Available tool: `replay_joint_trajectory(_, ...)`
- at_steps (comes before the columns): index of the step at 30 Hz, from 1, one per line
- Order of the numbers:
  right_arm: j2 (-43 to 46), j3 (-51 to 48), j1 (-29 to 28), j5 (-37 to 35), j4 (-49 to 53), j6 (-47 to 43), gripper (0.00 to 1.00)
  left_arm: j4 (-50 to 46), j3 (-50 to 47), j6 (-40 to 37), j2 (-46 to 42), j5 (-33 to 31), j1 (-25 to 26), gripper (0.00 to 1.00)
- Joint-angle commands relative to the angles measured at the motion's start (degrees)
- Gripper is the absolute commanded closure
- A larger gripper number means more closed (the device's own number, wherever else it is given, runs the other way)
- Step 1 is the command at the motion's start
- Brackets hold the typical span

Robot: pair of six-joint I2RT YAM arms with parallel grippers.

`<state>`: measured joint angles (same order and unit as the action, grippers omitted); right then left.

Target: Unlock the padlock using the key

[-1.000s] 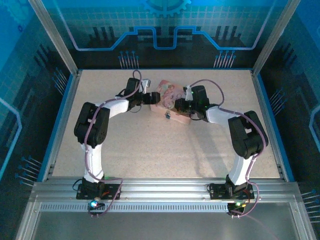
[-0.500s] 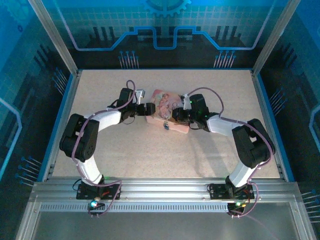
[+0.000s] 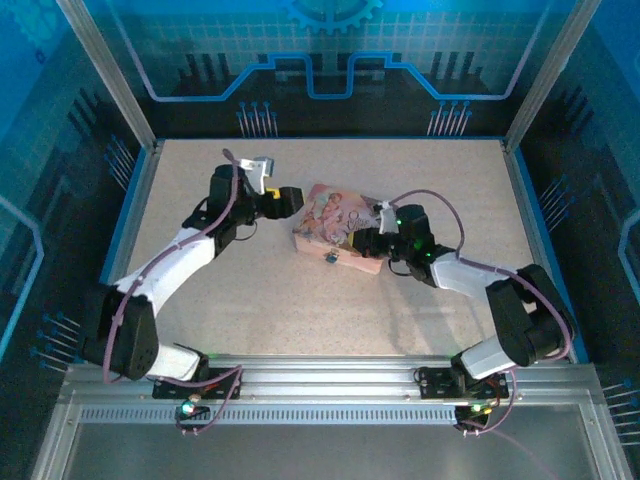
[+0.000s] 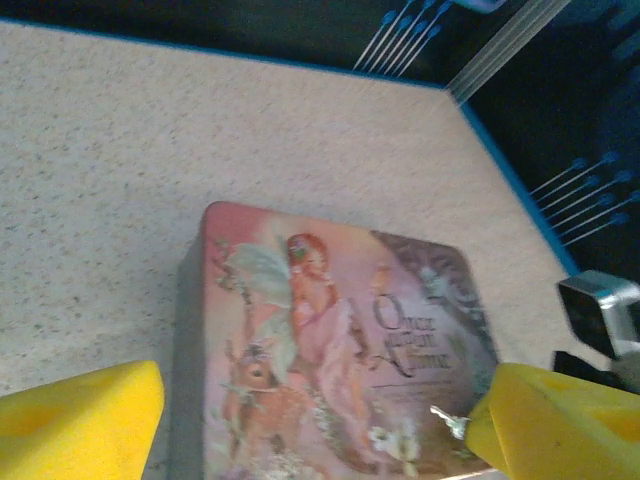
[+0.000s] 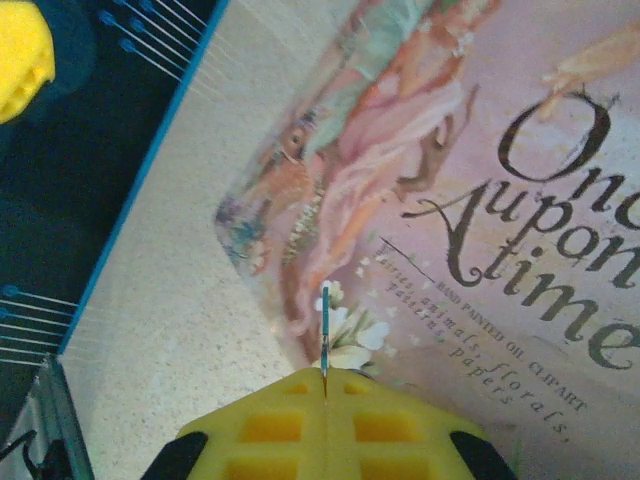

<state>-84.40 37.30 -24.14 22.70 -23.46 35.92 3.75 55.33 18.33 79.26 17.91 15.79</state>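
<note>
Tin [image 3: 338, 222] closed, padlock [image 3: 331, 257] at its near edge

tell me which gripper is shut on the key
The right gripper: it pinches the thin key, while the left gripper stands open near the pink tin.

Pink tin [image 3: 335, 222] mid-table, right end effector [image 3: 360, 240] at its edge; bare tabletop [image 3: 300, 300] around.

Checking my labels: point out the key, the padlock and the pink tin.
key [image 5: 325, 320]: right wrist view, middle of its thin blade.
padlock [image 3: 330, 257]: top external view, its dark body.
pink tin [image 4: 330, 340]: left wrist view, centre of the lid.
</note>
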Motion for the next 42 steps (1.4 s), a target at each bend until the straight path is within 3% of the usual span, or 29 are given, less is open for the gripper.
replay_joint_trajectory(1,3.3,-2.7,0.7,2.7,-11.2,1.7,1.00,1.6,-2.7,3.4,-4.2,4.4,-0.3,0.15)
replay_joint_trajectory(5,6.3,-5.0,0.6,2.6,-14.6,2.3,1.00,3.2,-4.7,6.9,-7.7,7.2,-0.3,0.17)
replay_joint_trajectory(12,9.3,-6.9,0.4,2.4,-18.5,6.2,1.00,17.3,-9.8,18.5,-8.8,12.4,3.6,0.22)
replay_joint_trajectory(17,10.8,-6.1,-1.0,2.4,-19.5,8.2,1.00,19.1,-8.5,18.9,-6.8,11.5,8.7,0.23)
replay_joint_trajectory(25,11.9,-4.4,-4.0,2.2,-19.4,9.0,1.00,24.0,-6.5,21.3,-0.8,11.0,12.5,0.30)
replay_joint_trajectory(42,11.6,-3.3,-6.6,1.2,-20.7,10.0,1.00,26.6,-5.7,22.7,2.5,11.3,14.0,0.49)
